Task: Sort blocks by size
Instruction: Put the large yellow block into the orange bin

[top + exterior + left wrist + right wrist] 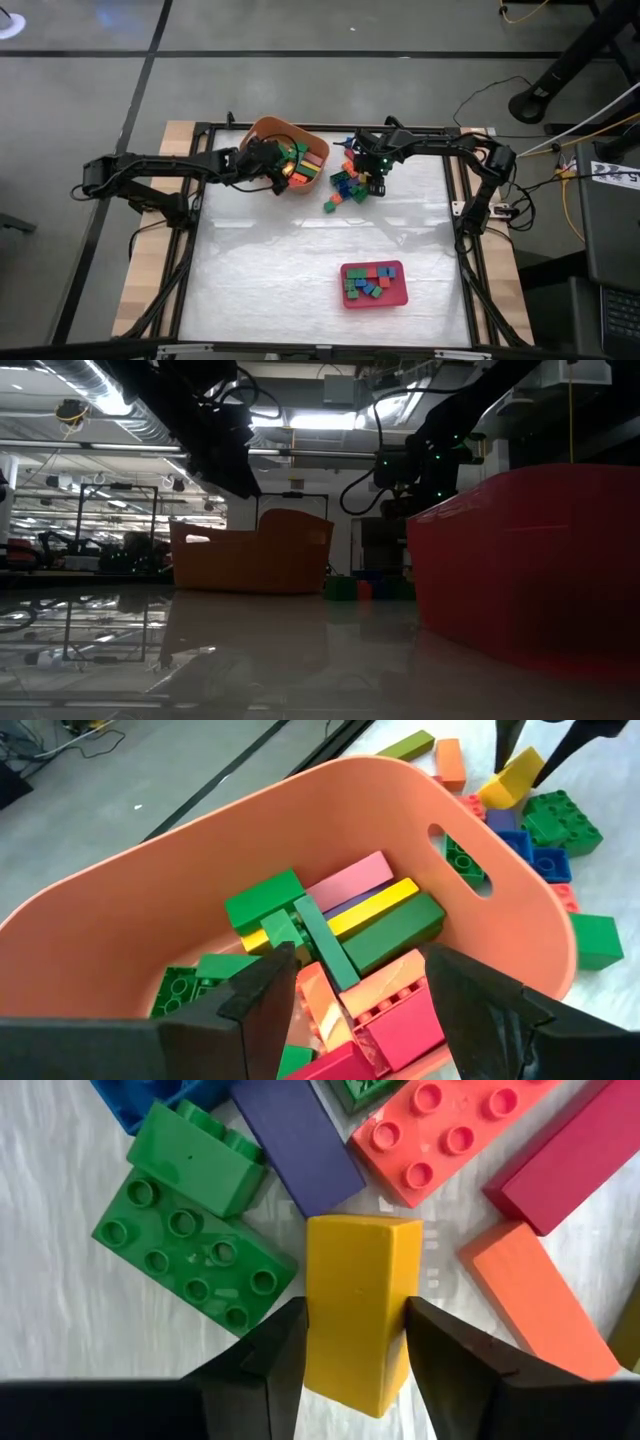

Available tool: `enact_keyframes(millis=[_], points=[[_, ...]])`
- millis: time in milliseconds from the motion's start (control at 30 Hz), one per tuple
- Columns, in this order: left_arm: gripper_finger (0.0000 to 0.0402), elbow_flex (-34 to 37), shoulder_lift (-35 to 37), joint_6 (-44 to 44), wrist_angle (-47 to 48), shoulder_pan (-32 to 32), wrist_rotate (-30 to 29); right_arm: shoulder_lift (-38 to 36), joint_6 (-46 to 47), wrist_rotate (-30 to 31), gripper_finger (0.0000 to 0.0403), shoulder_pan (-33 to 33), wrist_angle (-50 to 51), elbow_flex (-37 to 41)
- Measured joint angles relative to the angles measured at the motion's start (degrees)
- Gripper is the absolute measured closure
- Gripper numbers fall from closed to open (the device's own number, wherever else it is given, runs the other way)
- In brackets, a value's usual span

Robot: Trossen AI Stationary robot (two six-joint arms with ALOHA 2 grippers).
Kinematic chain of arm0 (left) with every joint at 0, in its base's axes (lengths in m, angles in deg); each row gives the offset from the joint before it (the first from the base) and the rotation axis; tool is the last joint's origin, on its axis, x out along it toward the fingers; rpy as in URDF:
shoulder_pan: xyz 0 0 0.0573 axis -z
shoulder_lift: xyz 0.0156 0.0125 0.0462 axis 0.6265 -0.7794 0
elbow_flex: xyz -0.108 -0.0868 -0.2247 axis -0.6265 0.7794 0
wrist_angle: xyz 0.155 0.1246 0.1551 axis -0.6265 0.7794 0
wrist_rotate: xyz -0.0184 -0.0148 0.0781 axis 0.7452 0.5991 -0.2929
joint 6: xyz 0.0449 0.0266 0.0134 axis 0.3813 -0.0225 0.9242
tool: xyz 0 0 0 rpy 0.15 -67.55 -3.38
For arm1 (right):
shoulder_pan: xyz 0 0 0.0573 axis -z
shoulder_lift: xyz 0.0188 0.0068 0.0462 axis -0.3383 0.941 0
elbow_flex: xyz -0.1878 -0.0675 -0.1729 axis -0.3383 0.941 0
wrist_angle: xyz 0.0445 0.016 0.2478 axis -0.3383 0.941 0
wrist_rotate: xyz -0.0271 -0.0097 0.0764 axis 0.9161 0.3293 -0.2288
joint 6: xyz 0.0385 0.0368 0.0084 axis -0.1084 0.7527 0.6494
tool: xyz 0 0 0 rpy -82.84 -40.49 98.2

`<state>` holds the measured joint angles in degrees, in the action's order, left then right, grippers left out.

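My right end effector (pixel 352 1350) is clamped on a long yellow block (pixel 358 1305). It hangs just above the loose pile of blocks (pixel 348 185), which lies on the surface just beside the orange tub (pixel 262 133), on the tub's side that faces the right arm. In the right wrist view the fingers press the two long faces of the yellow block, and its long axis runs straight out ahead between them, toward the purple block (pixel 295 1140).

I judge that a long block belongs in the orange tub, because the tub already holds long green, pink and yellow ones, while the red tray (pixel 375 300), well apart from the tub toward the near edge, holds only small ones. So from my right end effector the tub lies sideways, across the pile, toward the left arm.

My left end effector (pixel 350 1005) hangs over the tub's inside with its fingers spread and nothing between them. It is nearer to the tub, but the block is in my right one.
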<state>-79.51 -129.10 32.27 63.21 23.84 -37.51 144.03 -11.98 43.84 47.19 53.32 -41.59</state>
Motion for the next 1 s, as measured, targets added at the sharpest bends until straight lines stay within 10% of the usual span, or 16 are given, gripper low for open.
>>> enact_keyframes(millis=[1000], points=[[0.0192, 0.0, 0.0, 0.0, 0.0, -0.01, 0.0, 0.5, 4.08, -0.75, 0.0237, -0.07, 1.97, -3.15]])
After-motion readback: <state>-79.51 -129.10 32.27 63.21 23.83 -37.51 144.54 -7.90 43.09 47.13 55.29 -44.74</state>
